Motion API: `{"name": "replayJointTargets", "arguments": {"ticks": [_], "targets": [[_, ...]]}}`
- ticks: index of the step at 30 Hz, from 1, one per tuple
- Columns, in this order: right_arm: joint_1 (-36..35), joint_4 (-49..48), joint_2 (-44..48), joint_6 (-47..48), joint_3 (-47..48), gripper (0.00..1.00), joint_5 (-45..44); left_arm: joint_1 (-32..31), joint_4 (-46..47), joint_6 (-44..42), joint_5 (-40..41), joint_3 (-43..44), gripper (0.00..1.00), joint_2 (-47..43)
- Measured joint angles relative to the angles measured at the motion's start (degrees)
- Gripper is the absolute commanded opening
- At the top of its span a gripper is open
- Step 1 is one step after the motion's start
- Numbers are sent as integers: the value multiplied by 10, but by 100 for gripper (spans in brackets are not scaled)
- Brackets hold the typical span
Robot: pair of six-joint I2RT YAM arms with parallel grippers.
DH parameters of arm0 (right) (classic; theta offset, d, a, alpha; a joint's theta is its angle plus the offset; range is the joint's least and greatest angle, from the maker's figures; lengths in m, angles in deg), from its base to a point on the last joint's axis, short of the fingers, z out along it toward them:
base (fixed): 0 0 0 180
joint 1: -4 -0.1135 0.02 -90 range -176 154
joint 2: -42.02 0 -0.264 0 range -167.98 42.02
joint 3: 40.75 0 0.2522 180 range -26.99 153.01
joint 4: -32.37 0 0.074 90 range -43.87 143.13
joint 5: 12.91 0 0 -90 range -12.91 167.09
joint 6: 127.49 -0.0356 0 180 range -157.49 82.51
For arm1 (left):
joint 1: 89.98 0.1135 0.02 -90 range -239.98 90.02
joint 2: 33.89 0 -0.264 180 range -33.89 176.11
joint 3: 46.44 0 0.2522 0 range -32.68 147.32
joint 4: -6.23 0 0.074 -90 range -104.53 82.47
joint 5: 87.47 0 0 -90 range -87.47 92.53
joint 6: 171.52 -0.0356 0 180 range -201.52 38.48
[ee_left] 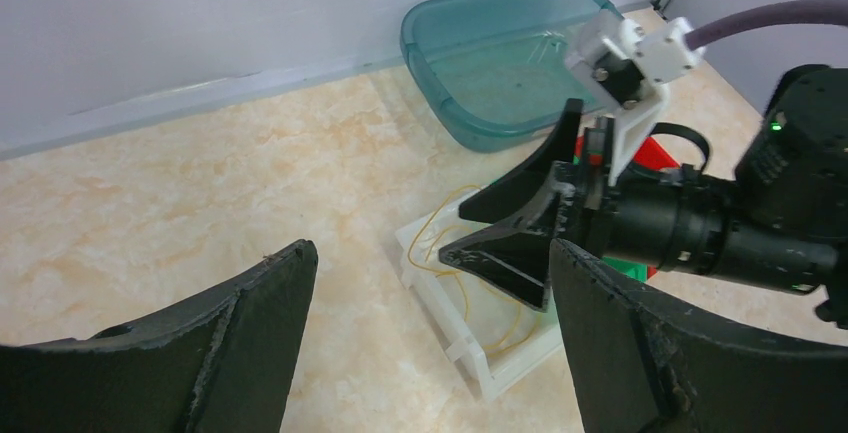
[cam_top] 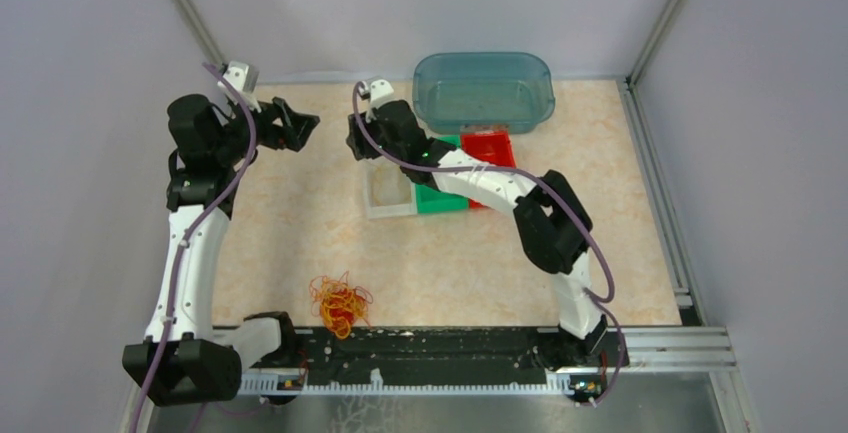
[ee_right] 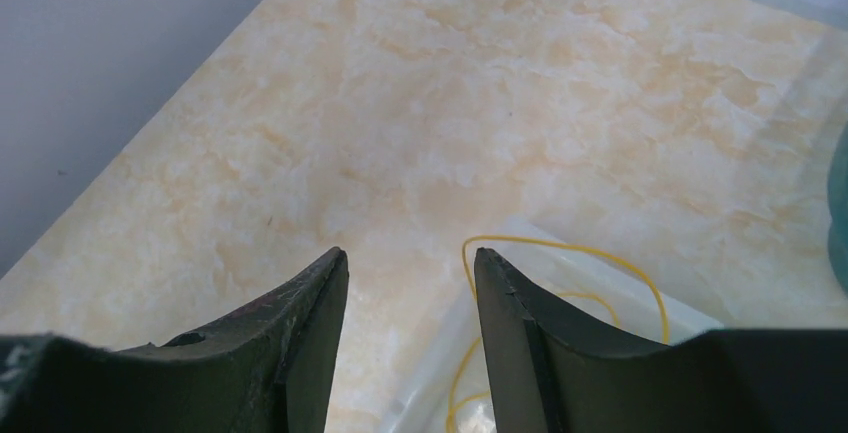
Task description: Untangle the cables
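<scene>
The cables [cam_top: 340, 305] lie as a small red, orange and yellow clump at the table's near edge, away from both grippers. A few yellow wires [ee_left: 455, 253] lie in the white bin [ee_left: 478, 353]; they also show in the right wrist view [ee_right: 570, 247]. My right gripper [cam_top: 357, 145] hovers open and empty over the white bin's far left corner [ee_right: 440, 358]; its gap shows in the right wrist view [ee_right: 410, 258]. My left gripper [cam_top: 303, 128] is open and empty at the back left, facing the right gripper [ee_left: 500, 243]; its gap shows in its own wrist view [ee_left: 430, 253].
A teal tub [cam_top: 484, 91] stands at the back. A green bin [cam_top: 440, 199] and a red bin [cam_top: 489, 148] sit right of the white bin [cam_top: 388, 193], partly under the right arm. Grey walls enclose the table on three sides.
</scene>
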Motion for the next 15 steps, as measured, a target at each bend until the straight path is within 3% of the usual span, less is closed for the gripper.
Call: {"name": "replayJointTargets", "arguments": {"ticks": [8,15], "targets": [[8,31,-101,14,87,41,7,0,-2,0,2,-1,97,0],[21,20,-94,14,4,37,13,0,-4,-1,3,-1,97,0]]}}
